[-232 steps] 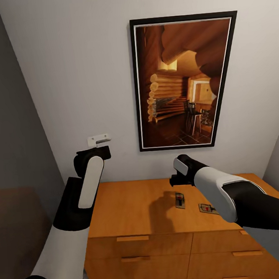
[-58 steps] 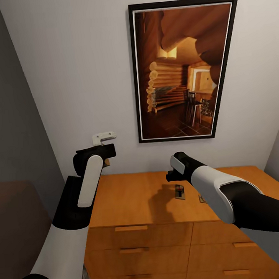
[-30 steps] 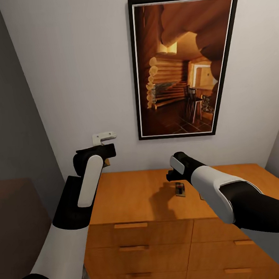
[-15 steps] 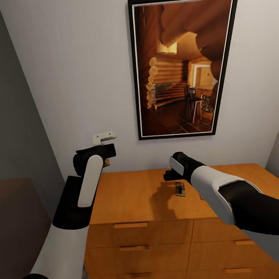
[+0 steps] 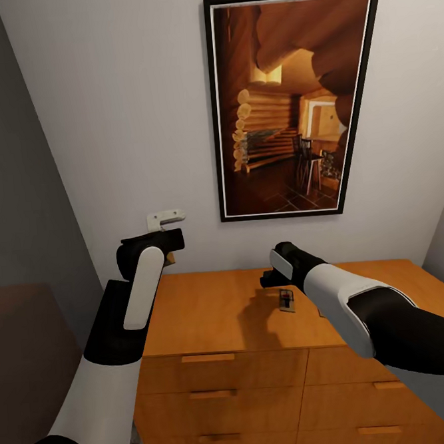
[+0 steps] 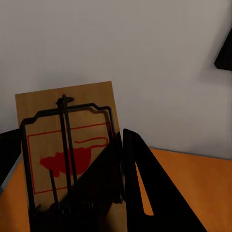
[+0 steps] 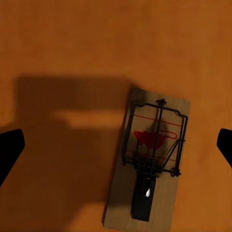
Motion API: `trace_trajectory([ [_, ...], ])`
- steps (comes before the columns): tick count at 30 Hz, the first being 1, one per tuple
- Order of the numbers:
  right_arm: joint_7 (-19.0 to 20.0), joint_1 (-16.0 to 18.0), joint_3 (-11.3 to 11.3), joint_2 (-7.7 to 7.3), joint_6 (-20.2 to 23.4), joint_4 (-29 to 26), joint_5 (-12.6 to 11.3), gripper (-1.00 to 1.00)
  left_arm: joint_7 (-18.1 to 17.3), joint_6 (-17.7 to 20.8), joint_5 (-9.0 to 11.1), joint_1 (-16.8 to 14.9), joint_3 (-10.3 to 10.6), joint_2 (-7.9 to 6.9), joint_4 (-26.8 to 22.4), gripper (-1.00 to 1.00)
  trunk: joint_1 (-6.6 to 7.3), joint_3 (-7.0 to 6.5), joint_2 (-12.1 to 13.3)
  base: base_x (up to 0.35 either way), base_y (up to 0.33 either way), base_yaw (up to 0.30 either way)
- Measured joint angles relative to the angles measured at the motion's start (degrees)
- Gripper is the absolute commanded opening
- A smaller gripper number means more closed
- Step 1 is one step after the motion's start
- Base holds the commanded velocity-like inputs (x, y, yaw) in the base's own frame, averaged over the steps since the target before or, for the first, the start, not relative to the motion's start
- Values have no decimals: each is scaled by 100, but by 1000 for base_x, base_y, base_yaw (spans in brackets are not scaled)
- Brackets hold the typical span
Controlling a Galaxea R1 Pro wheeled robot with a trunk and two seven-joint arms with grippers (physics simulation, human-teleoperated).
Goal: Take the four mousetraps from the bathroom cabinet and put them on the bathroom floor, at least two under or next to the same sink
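Note:
My left gripper (image 5: 158, 244) is raised by the wall at the cabinet's left end and is shut on a tan mousetrap (image 6: 67, 145), whose red mouse print and dark wire face the wrist camera. My right gripper (image 5: 272, 281) hovers over the orange-brown cabinet (image 5: 203, 317) top with its jaws wide apart. In the right wrist view the right gripper (image 7: 116, 147) is straight above a second mousetrap (image 7: 152, 162), which lies flat on the cabinet top (image 7: 63, 43), and a dark fingertip (image 7: 9, 152) stands well off to either side. The same trap (image 5: 286, 301) lies just beyond my right forearm.
A dark-framed log-cabin picture (image 5: 293, 103) hangs on the white wall above the cabinet. A small white bracket (image 5: 165, 218) sticks out of the wall just above my left gripper. A grey wall closes the left side. Drawer fronts with bar handles (image 5: 207, 359) face me.
My right gripper has edged slightly to the left above the trap on the cabinet. My left arm holds still with its trap.

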State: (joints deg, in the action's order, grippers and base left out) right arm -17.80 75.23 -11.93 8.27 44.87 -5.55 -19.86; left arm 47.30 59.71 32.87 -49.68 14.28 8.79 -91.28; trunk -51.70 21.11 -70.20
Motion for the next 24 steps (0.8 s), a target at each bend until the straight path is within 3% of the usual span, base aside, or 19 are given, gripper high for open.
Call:
trace_trajectory([
  [7,1,0,-1,-1,0,0,-1,100,0,0,0,1,0,-4,0,-100,-87,71,-159,0,0,0],
  [21,2,-1,-2,-2,0,0,0,100,6,0,-2,2,0,-8,0,-100,-88,72,-161,0,0,0],
  [24,2,-1,-2,-4,0,0,-2,100,7,0,-3,3,0,-9,0,-100,-153,125,-279,0,0,0],
])
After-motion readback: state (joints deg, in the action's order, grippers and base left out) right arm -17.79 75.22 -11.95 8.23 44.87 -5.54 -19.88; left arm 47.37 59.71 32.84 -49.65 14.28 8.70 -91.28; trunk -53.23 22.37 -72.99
